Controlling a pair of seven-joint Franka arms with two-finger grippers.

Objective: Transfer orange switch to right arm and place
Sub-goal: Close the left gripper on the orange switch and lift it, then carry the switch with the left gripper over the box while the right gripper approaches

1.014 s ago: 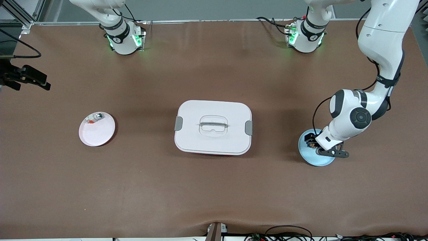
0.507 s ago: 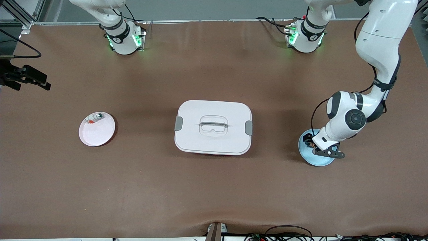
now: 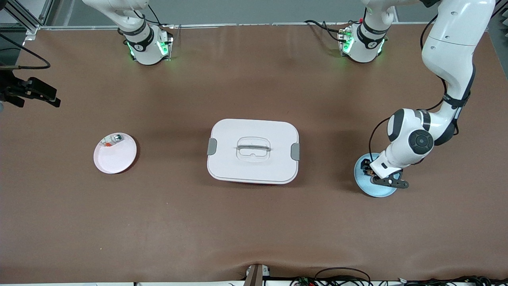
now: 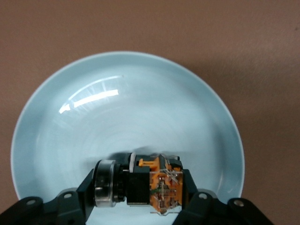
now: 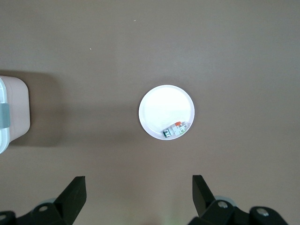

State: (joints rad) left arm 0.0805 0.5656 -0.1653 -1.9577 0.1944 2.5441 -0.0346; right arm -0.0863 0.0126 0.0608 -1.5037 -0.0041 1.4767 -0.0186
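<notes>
The orange switch is a small black block with an orange middle and a silver end. It lies in the pale blue plate at the left arm's end of the table. My left gripper is down in that plate, and its fingers press on both ends of the switch. My right gripper is open and empty, high over the brown table beside the pink plate. It shows at the left edge of the front view.
A white lidded box with grey latches stands mid-table, and its edge shows in the right wrist view. The pink plate at the right arm's end holds a small clear-and-green piece.
My left arm has stayed low over the blue plate, its gripper closing on the switch. Nothing else has moved.
</notes>
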